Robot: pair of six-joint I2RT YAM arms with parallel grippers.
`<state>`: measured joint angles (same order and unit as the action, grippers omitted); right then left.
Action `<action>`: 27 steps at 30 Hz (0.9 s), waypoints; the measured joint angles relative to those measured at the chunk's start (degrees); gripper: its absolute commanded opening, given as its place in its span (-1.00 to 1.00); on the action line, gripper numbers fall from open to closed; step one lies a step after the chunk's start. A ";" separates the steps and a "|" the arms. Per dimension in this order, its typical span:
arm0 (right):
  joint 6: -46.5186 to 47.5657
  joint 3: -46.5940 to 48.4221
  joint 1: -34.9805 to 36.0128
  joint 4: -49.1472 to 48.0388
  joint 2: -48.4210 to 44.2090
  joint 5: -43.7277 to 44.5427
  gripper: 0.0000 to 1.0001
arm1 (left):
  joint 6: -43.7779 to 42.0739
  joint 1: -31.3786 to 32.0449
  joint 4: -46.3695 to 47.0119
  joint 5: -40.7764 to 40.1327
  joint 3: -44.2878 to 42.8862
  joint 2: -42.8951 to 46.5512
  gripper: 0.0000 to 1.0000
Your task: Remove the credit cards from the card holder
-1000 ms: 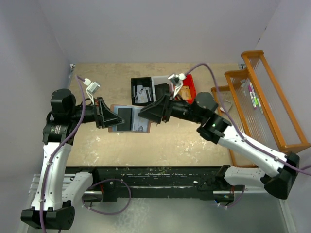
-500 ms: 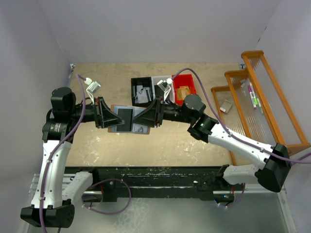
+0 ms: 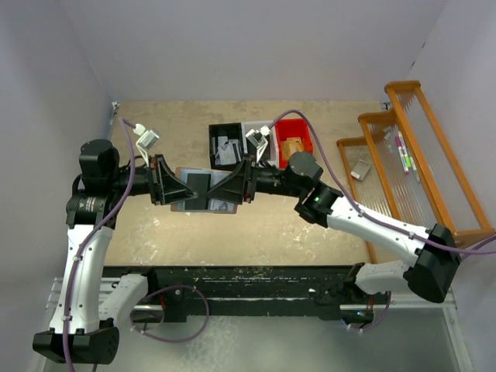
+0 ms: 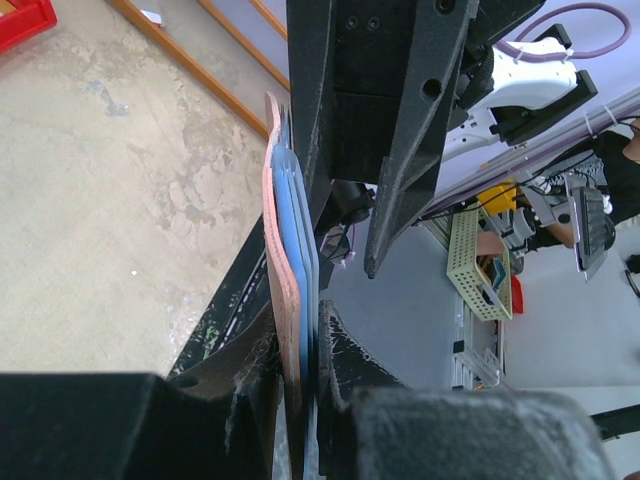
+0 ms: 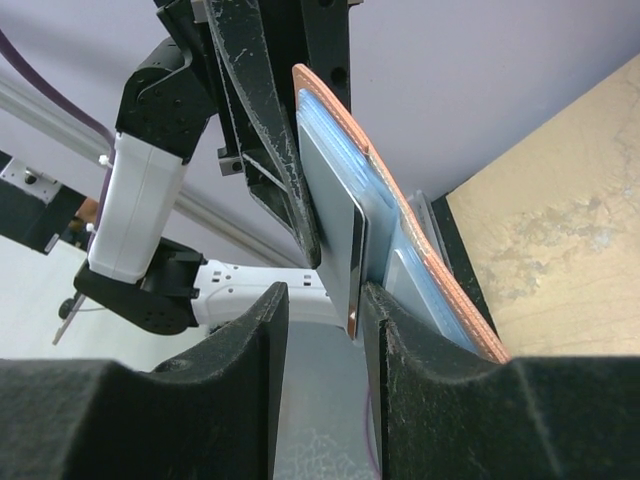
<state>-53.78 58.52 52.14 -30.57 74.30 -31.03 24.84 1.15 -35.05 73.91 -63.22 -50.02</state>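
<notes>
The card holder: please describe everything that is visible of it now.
The card holder is a thin folding wallet, salmon-pink outside and blue inside, and it looks like soft leather. It is spread open and held over the table, pink side toward the table. The left gripper pinches one end. A grey credit card lies against the blue inside, and its edge stands between the fingers of the open right gripper.
</notes>
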 measured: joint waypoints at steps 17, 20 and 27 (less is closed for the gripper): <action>-3.74 -2.14 1.68 -8.61 2.56 -0.26 -1.00 | 3.56 -0.55 3.65 4.39 0.00 0.55 -0.39; -4.59 -3.80 2.64 -10.93 2.49 -0.61 -1.00 | 5.07 -0.31 5.16 5.81 0.00 0.55 -0.52; -5.22 -6.60 2.10 -12.63 -0.44 -0.66 -1.00 | 7.58 -0.22 8.17 7.10 0.00 0.76 -0.52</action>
<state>-59.00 51.92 54.24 -43.20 73.87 -31.68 32.42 0.93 -26.87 81.01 -63.22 -49.25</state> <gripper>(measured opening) 0.004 0.241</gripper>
